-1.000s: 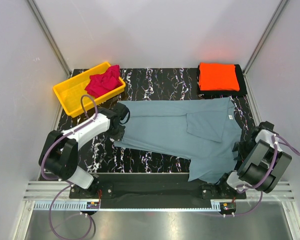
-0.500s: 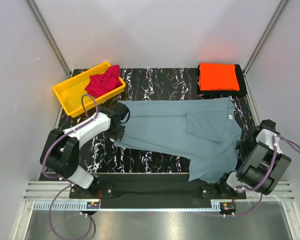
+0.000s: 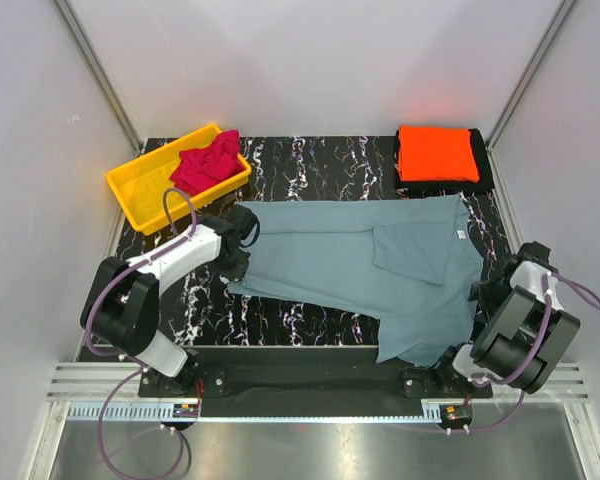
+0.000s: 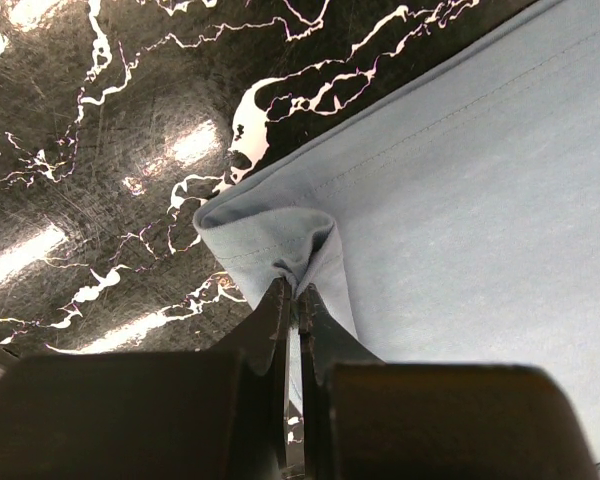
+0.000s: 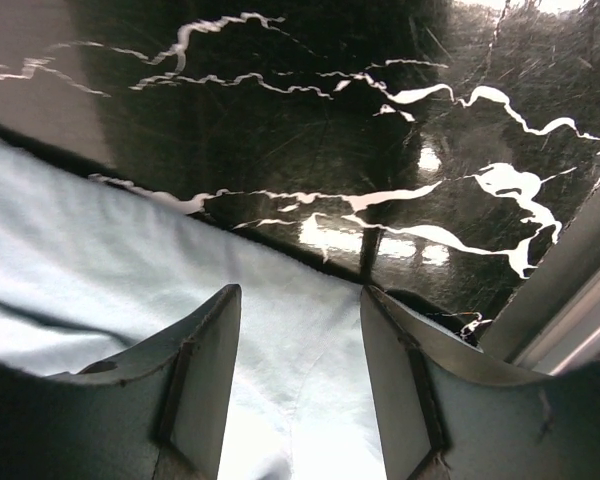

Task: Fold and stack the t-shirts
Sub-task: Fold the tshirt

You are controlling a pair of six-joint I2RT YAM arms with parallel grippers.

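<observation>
grey-blue t-shirt (image 3: 350, 260) spread on bench (image 3: 310, 160) | left tool (image 4: 292, 292) pinching its hem corner | right tool (image 5: 298, 300) open over opposite edge | risk: thin pinch slips, one-sided pull skews fold

The spread-out shirt (image 3: 360, 265) lies flat on the middle of the table (image 3: 310, 155). Behind it, to its left, stands the bin (image 3: 140, 192), close to it, with a crumpled shirt (image 3: 205, 162) in it. Behind it, to its right, a folded shirt (image 3: 435, 152) lies on a flat pad (image 3: 483, 172). The left gripper (image 3: 242, 243) is at its left edge and the right gripper (image 3: 477, 297) at its right edge.
</observation>
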